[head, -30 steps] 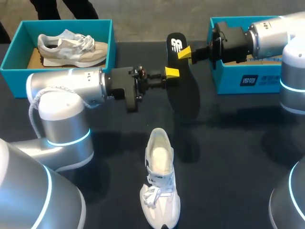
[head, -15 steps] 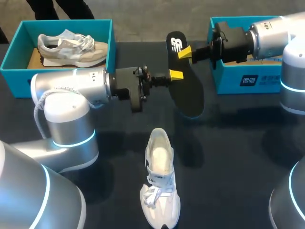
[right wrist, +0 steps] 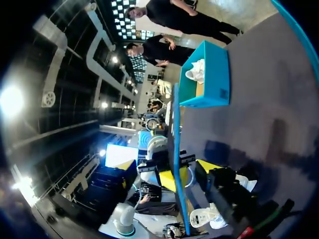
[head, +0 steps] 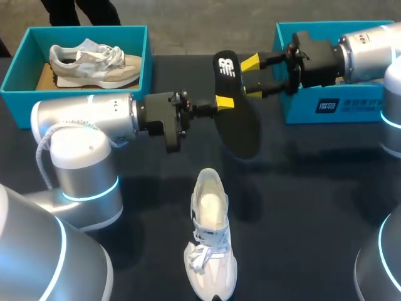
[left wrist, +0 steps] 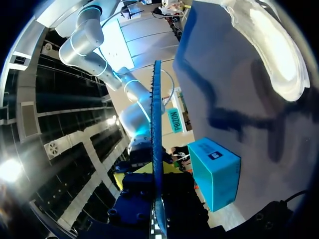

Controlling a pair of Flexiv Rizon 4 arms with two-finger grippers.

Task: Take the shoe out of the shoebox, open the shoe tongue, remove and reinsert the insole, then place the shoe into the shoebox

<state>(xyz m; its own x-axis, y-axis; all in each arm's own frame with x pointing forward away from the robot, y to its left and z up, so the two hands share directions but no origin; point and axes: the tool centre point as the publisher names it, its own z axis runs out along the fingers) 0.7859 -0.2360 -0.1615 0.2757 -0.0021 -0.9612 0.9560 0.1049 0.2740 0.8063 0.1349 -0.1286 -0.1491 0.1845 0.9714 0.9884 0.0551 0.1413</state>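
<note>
My right gripper (head: 252, 76) has let go, fingers now spread beside the flat black foam insole (head: 237, 119). The left gripper (head: 222, 102) alone seemingly pinches it midair, beyond the white laced sneaker (head: 210, 241). Handover done; reinsertion next.

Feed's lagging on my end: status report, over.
Left gripper shut on black insole, held on edge. Right gripper open beside it. White sneaker on table, opening unobstructed.

Head cam's fixed up high behind the robot, looking down over the counter (head: 313, 200), while the two wrist cams sit super close and face each other across the insole (head: 241, 125), both catching it edge-on, so it's the bit all three share.
</note>
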